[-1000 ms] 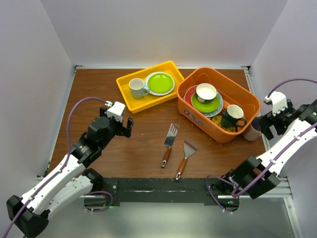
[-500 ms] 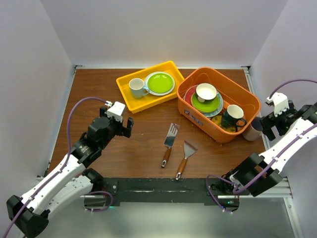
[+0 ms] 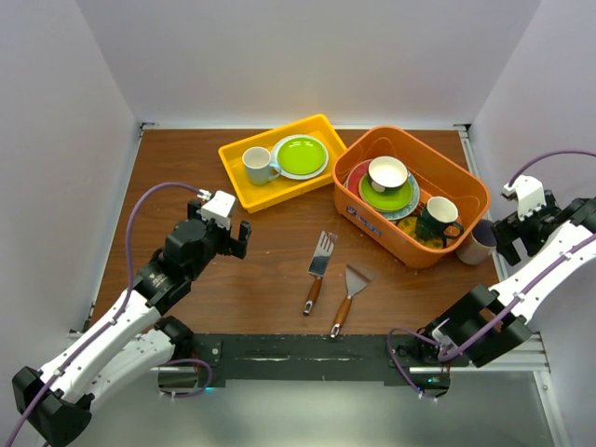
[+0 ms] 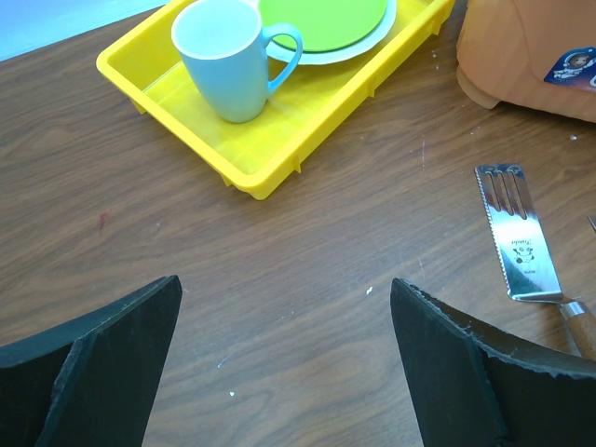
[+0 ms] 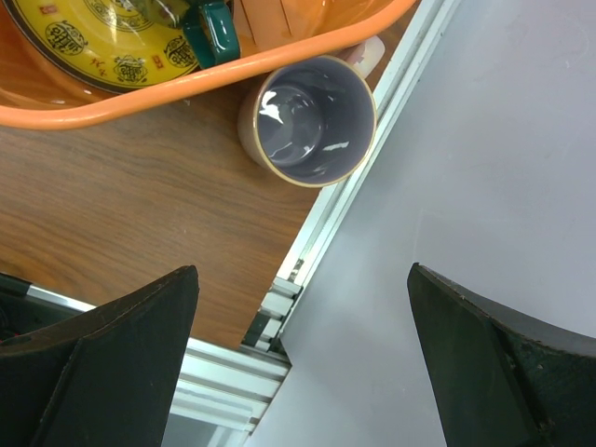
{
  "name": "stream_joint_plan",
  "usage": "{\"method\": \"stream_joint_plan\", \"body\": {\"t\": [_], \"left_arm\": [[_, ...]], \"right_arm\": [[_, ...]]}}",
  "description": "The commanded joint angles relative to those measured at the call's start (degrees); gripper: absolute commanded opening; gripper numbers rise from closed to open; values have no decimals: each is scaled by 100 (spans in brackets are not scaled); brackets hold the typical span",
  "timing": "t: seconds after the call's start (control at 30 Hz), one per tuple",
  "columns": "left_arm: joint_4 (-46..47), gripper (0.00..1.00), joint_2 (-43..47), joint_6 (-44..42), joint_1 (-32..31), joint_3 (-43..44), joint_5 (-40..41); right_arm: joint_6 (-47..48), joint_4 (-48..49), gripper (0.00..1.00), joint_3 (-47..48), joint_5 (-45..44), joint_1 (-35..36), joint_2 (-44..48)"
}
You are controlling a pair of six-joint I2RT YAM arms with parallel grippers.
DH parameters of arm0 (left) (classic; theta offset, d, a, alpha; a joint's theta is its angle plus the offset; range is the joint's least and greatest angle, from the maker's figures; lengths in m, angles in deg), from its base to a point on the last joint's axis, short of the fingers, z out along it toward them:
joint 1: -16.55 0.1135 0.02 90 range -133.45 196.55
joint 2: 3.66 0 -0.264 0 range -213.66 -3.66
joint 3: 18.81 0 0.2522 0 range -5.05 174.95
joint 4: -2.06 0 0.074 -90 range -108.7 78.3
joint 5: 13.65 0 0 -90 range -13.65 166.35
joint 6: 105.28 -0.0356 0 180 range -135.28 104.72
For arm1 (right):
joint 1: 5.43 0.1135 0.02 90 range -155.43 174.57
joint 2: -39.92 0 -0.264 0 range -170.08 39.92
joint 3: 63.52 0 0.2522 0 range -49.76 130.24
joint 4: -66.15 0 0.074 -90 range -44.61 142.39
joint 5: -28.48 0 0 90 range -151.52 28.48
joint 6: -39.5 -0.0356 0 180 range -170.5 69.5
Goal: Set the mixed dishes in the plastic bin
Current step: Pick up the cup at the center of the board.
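Top view: orange plastic bin (image 3: 391, 237) right of centre, holding stacked plates (image 3: 391, 198), white bowl (image 3: 387, 173) on top, teal mug (image 3: 436, 222); lime plate (image 3: 300, 155) in yellow tray (image 3: 284, 186) upper centre; two spatulas (image 3: 321, 253) at frame centre. Left wrist view: left jaws spread over bare bench (image 4: 279, 279), tray upper left. Right wrist view: right jaws spread, tan mug (image 5: 312, 116) touching bin rim at top

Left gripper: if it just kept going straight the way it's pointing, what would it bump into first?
Most likely the bare wooden table, short of the yellow tray. The left gripper is open and angled down at it. The spatula lies right of that line, though depth is hard to judge.
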Motion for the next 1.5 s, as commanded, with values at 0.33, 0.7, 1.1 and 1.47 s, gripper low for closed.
{"method": "stream_joint_plan", "body": {"t": [0.33, 0.7, 1.1, 1.47], "left_arm": [[236, 100, 28, -1, 40, 2, -27], [236, 100, 37, -1, 31, 2, -9], [244, 100, 28, -1, 40, 2, -27], [236, 100, 19, -1, 31, 2, -9]], "right_arm": [[243, -650, 99, -21, -2, -142, -66], [323, -650, 99, -57, -45, -203, -66], [419, -642, 99, 49, -116, -370, -198], [586, -633, 99, 40, -151, -607, -365]]}}
